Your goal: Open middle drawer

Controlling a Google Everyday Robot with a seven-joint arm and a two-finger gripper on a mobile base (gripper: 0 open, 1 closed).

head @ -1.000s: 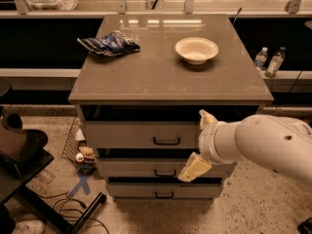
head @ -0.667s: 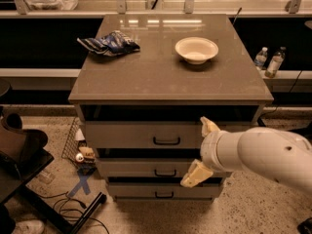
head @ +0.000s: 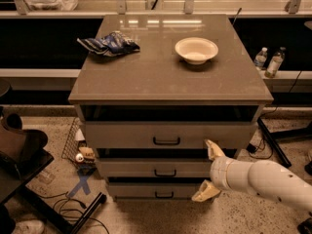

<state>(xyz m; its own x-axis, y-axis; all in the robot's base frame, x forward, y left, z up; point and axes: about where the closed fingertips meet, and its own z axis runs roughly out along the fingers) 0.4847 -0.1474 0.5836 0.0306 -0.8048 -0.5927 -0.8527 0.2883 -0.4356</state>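
Camera view update: gripper (head: 209,171) now lower and further right than a second ago, fingers (head: 213,150) splayed wide, holding nothing. Right behind it, middle drawer (head: 136,168) front looking shut; black bar handle (head: 165,172) off to its left, untouched. Probably lining up, no pull yet.

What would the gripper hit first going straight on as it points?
The gripper, at the cabinet's lower right, likely meets the middle drawer front right of its handle; depth unclear.

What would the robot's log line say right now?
gripper: open, at right end of middle drawer front | handle: not gripped | cabinet top: bowl, crumpled bag
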